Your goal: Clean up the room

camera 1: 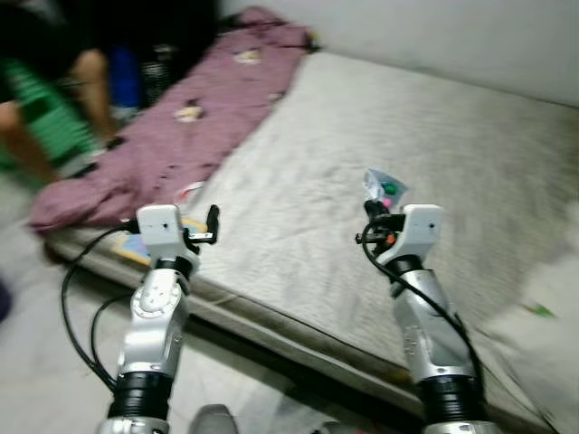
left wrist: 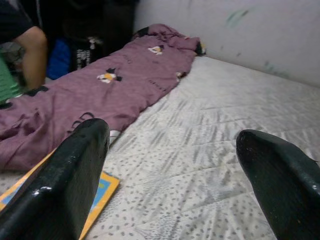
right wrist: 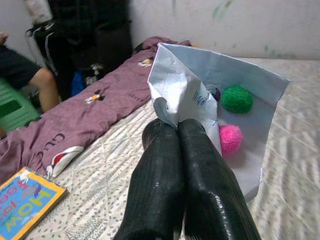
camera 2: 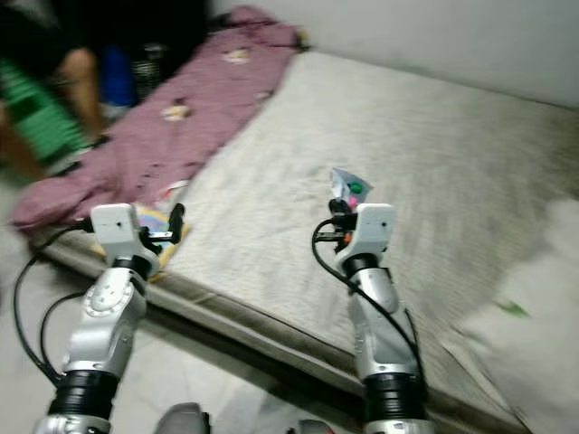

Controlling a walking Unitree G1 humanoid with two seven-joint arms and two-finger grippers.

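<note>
Two right gripper (right wrist: 180,135) fingers pinched on white paper with pompoms, left gripper (left wrist: 175,165) spread wide over mattress (camera 1: 434,136).

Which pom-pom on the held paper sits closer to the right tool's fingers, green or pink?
The pink pom-pom. It lies right beside the right tool; the green pom-pom sits farther out on the white paper.

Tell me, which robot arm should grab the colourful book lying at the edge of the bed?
Probably the left. The left tool is open and holds nothing, and the book lies just ahead of it on the mattress. The right tool is shut on a piece of paper.
</note>
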